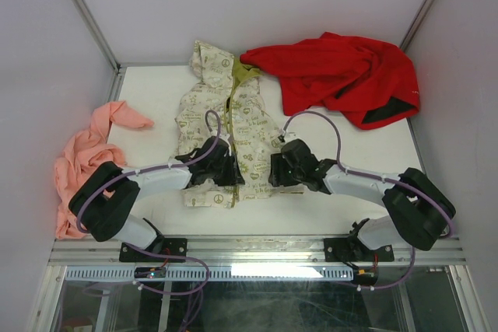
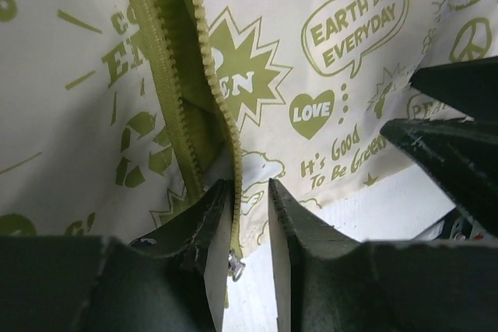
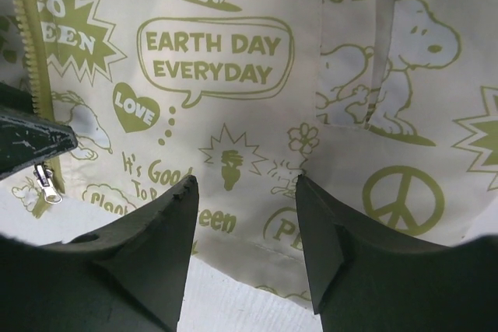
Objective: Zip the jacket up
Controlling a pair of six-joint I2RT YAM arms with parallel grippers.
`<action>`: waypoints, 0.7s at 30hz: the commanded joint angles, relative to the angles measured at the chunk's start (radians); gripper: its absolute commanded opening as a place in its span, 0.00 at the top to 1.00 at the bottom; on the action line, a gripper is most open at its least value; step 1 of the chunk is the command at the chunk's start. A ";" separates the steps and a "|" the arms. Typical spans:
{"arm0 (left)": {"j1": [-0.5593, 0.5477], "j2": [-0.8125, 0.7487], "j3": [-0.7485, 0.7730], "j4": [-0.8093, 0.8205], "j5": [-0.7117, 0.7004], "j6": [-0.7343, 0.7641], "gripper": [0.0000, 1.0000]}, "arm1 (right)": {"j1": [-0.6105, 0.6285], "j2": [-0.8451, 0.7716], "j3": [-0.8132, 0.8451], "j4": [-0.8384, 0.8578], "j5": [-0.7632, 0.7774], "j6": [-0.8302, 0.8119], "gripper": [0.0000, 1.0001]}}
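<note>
- Down at the near edge of the white table, both arms reach in low toward the hem of the cream-white fabric jacket printed with olive-green motifs. It lies flat and front-up in the middle of the table, hem toward the arms.
- The left gripper has its black jaws a narrow way apart, astride the bottom end of the olive-green toothed zip. The small silver metal pull sits just beside one finger. I judge the gripper is placed there to take the pull; nothing looks pinched yet.
- The right gripper is released, jaws wider apart, over the hem of the panel on the right arm's side, near the left gripper. That looks like a spot for pinning or tensioning the cloth so the slider can run. Whether its tips press on the cloth I cannot tell.
- Beyond the fingers, the two rows of teeth lie parted with olive lining between them, so the zip is undone as far as I can see.
- Farther up, the olive-green hood points away from the arms.
- A plain red garment lies at the far right, touching the hood, and a plain salmon-pink garment hangs over the left edge. Neither blocks the zip.
</note>
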 commanded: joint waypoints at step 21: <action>-0.008 -0.198 -0.134 0.431 0.191 -0.052 1.00 | 0.008 -0.289 -0.116 0.274 -0.266 0.018 0.33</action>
